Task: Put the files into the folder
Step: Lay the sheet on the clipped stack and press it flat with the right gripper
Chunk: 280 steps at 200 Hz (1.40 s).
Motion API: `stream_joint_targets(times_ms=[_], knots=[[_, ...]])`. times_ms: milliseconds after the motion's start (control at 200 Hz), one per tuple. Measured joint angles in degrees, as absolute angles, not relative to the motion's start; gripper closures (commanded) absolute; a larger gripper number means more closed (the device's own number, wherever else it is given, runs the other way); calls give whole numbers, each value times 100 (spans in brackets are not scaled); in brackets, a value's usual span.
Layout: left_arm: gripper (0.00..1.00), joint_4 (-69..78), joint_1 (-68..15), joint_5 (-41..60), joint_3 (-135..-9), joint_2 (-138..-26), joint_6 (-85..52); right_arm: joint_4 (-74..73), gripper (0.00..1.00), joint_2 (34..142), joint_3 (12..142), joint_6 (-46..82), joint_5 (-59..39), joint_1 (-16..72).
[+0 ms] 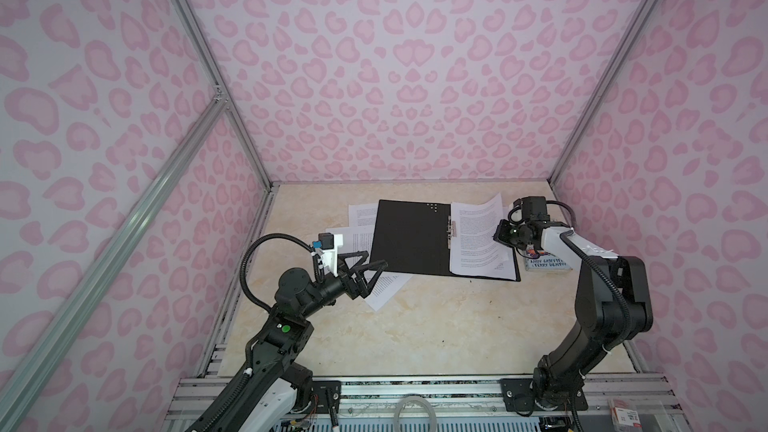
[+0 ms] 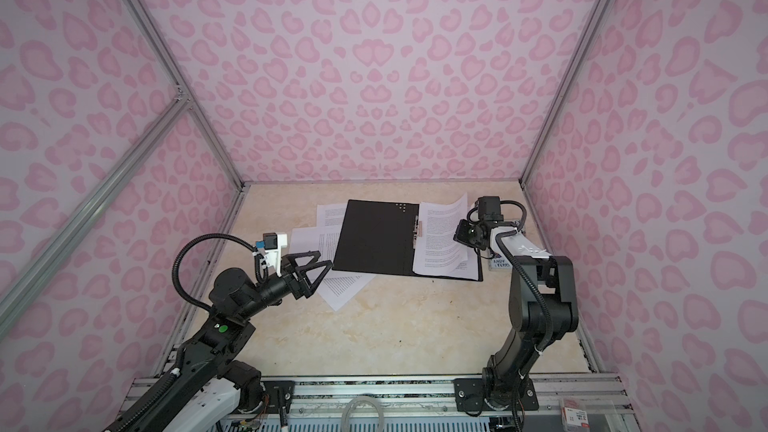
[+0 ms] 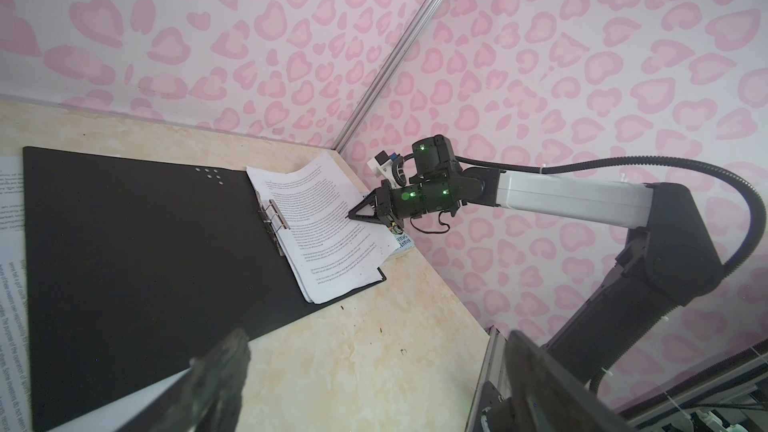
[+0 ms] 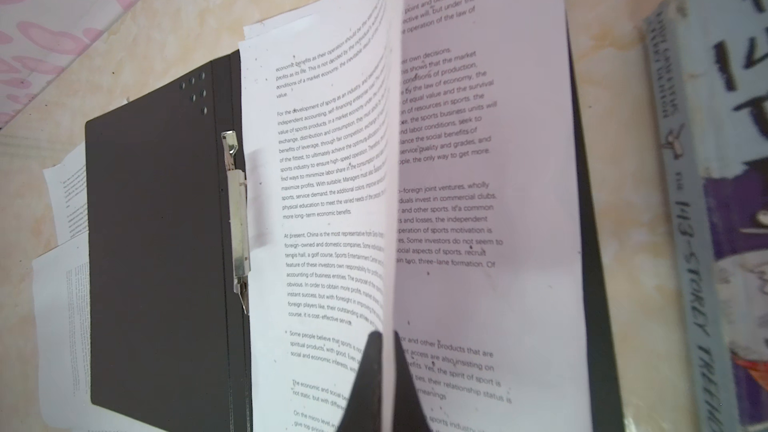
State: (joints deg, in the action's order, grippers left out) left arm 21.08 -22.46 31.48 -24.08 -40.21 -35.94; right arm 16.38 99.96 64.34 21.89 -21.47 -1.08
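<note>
My right tool (image 4: 386, 340) is clamped on the edge of one sheet of the files (image 4: 324, 184) above the open folder (image 1: 409, 238).

From this tool's tips the sheet's free edge stands raised, while its far edge lies by the metal clip (image 4: 237, 218). The rest of the stack (image 4: 478, 201) lies flat on the folder half just below the tool, and the book (image 4: 706, 201) is beside it on the worktop (image 1: 415, 326). My left tool (image 1: 375, 258) hangs with jaws spread and empty, its tips near the corner of the folder's bare black half. Loose sheets (image 1: 386, 288) poke out from under that half, just beside this tool.
</note>
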Motion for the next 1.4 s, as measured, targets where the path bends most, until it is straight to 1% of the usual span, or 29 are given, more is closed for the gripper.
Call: stream_joint_targets(times_ms=[460, 565, 840, 870, 1025, 1060, 1400], knots=[[3, 2106, -2250, 3124, -2408, -3935, -3597, 1496, 100, 10062, 6364, 2379, -2211, -86], [3, 2106, -2250, 3107, -2408, -3911, -3594, 1468, 85, 10060, 6309, 2386, -2209, -86], [3, 2104, -2250, 3105, -2408, -3909, -3594, 1457, 60, 9996, 6202, 2377, -2182, -86], [3, 2104, -2250, 3103, -2408, -3909, -3594, 1459, 56, 9996, 6202, 2377, -2163, -86], [3, 2067, -2250, 3020, -2408, -3911, -3594, 1616, 40, 9996, 6261, 2329, -1990, -86], [3, 2062, -2250, 2998, -2408, -3913, -3594, 1660, 39, 10007, 6322, 2311, -1938, -86], [3, 1903, -2250, 2823, -2408, -3964, -3575, 2112, 36, 10560, 7022, 2222, -1645, -89]])
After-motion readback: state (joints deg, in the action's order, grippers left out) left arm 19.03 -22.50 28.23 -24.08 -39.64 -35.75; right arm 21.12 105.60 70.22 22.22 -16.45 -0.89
